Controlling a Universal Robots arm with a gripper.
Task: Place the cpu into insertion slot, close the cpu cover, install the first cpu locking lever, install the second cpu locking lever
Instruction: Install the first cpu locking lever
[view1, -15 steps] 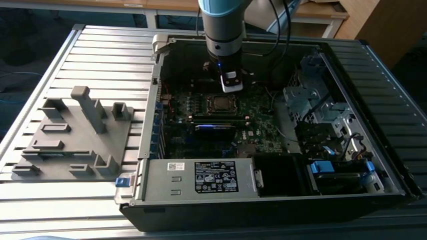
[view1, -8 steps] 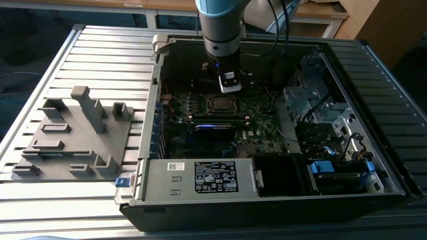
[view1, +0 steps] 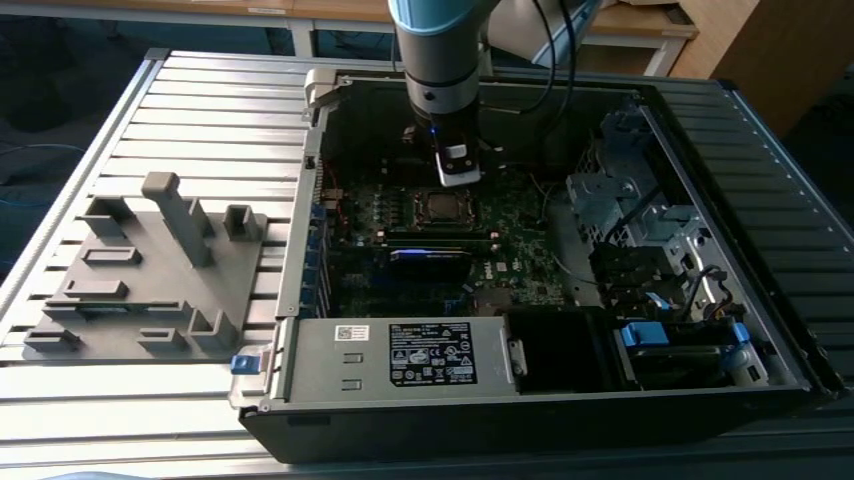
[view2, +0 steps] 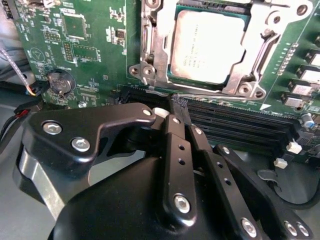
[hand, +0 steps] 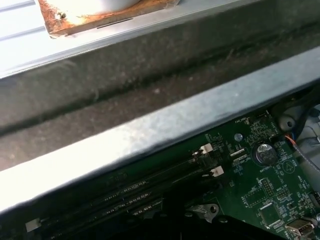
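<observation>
The cpu (view2: 207, 47) is sitting in the insertion slot (view2: 200, 86), and the cpu cover (view2: 156, 45) is lying flat around it; both steps appear complete. The gripper (view2: 178, 105) is hovering just beside the slot, fingers drawn together, gripping nothing. Whether the locking lever (view2: 200, 95) along the slot's edge is latched cannot be told.

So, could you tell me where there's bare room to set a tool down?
The ribbed table is bare beyond the grey fixture and in front of it. Inside the computer case it is crowded, especially around the cpu.
</observation>
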